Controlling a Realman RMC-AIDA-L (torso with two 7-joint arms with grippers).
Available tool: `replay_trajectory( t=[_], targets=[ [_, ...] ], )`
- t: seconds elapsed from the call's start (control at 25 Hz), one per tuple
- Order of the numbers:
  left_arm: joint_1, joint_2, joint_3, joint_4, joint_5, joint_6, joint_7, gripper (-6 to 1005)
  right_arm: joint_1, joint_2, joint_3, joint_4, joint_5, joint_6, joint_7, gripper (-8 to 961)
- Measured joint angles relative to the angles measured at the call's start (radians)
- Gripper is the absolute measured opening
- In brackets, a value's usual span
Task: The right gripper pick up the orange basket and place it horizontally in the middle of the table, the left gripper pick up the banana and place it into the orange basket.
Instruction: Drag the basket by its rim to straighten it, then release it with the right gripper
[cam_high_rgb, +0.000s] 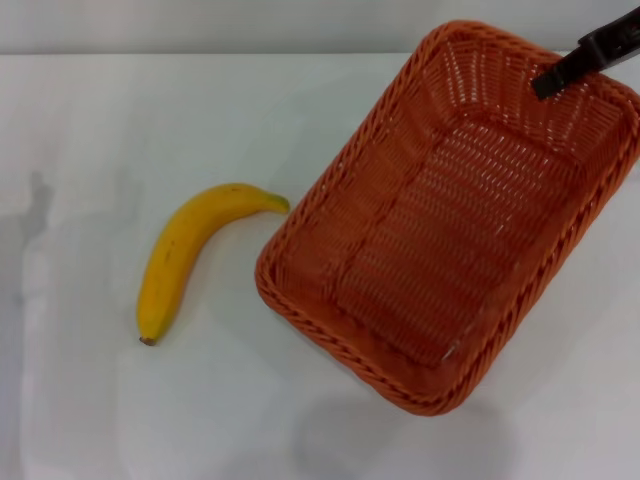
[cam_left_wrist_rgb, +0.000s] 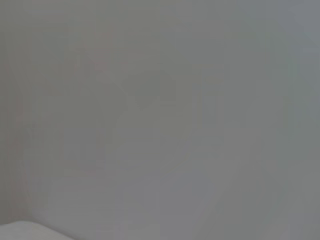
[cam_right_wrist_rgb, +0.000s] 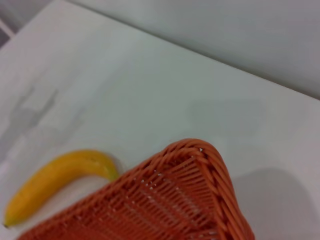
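The orange basket (cam_high_rgb: 450, 220) fills the right half of the head view, set at a slant and tilted, and its shadow falls on the table (cam_high_rgb: 150, 120) near the front edge. My right gripper (cam_high_rgb: 545, 85) reaches in from the top right and is shut on the basket's far rim. The banana (cam_high_rgb: 185, 255) lies flat on the table just left of the basket, its stem end close to the basket's near-left corner. In the right wrist view a basket corner (cam_right_wrist_rgb: 175, 200) and the banana (cam_right_wrist_rgb: 55, 180) show together. My left gripper is out of view.
The left wrist view shows only a blank grey surface. White tabletop (cam_right_wrist_rgb: 150, 90) stretches to the left of and behind the banana. The table's back edge runs along the top of the head view.
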Motion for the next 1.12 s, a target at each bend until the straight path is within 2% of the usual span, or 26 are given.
replay_trajectory(
  t=[0.12,0.36,0.48,0.6,0.8,0.92,1.04,1.12],
  targets=[
    [-0.001,0.000,0.000,-0.005,0.000,0.000,0.000,837,-0.003,-0.013,0.063,0.029,0.001,0.010,0.024,165],
    [-0.003,-0.001,0.000,-0.010,0.003,0.000,0.000,834,-0.039,-0.017,0.160,0.025,0.004,0.017,0.092,166],
    [-0.008,0.000,-0.001,-0.012,0.002,0.000,0.000,833,-0.076,-0.014,0.213,0.021,0.028,0.008,0.125,166],
    [-0.018,0.000,-0.001,-0.028,0.001,0.000,0.000,832,-0.130,-0.001,0.237,-0.012,0.073,-0.014,0.163,166],
    [-0.052,0.001,0.006,-0.066,0.016,-0.001,0.003,830,-0.230,0.048,0.239,-0.110,0.140,-0.045,0.227,166],
    [-0.073,0.001,0.008,-0.101,0.044,-0.009,0.035,829,-0.281,0.098,0.236,-0.173,0.172,-0.060,0.246,166],
    [-0.086,0.003,0.009,-0.127,0.049,-0.013,0.055,828,-0.332,0.165,0.239,-0.239,0.191,-0.091,0.258,166],
    [-0.091,0.008,0.009,-0.137,0.058,-0.014,0.056,827,-0.354,0.189,0.236,-0.251,0.208,-0.104,0.264,166]
  ],
)
